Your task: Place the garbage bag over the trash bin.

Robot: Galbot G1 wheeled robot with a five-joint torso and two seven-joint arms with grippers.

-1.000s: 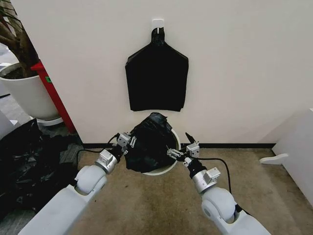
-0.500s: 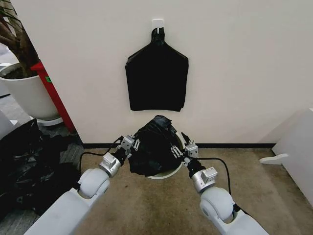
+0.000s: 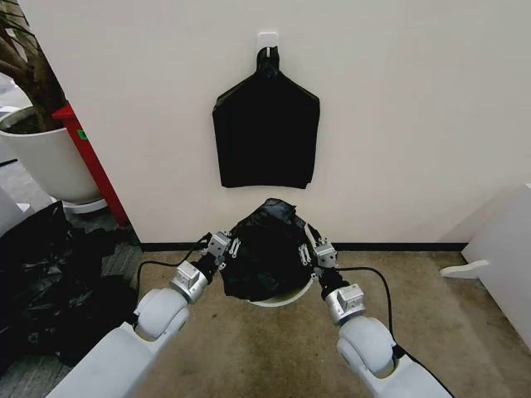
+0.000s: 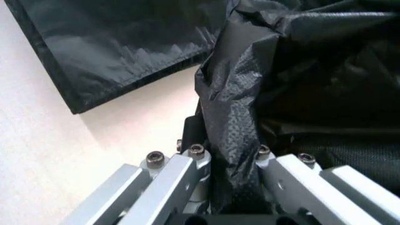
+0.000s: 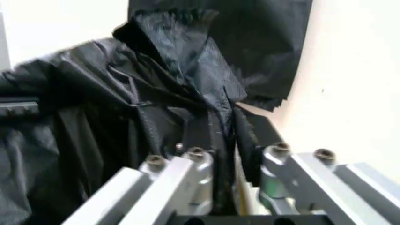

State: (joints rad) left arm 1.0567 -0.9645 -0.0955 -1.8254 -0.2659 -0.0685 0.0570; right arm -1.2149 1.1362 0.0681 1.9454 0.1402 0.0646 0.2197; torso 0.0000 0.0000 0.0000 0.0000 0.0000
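The wrinkly black garbage bag [image 3: 264, 249] is draped over the cream trash bin [image 3: 280, 298], of which only the near rim shows below the film. My left gripper [image 3: 226, 246] is at the bag's left side and my right gripper [image 3: 316, 252] at its right side. In the left wrist view the left gripper [image 4: 228, 157] is shut on a fold of the bag [image 4: 300, 75]. The right wrist view has the right gripper [image 5: 228, 157] closing on a strip of the bag [image 5: 125, 98].
A flat black bundle [image 3: 265, 133] hangs from a hook on the wall right above the bin. A big white plant pot [image 3: 46, 157] and a red panel [image 3: 93, 162] stand at the left. Loose black plastic [image 3: 46, 286] lies on the left floor, and white furniture [image 3: 506, 249] stands at the right.
Both grippers have moved slightly away from the wall and closer together, the left one carrying the bag farther over the bin. Less of the bin's rim shows now.
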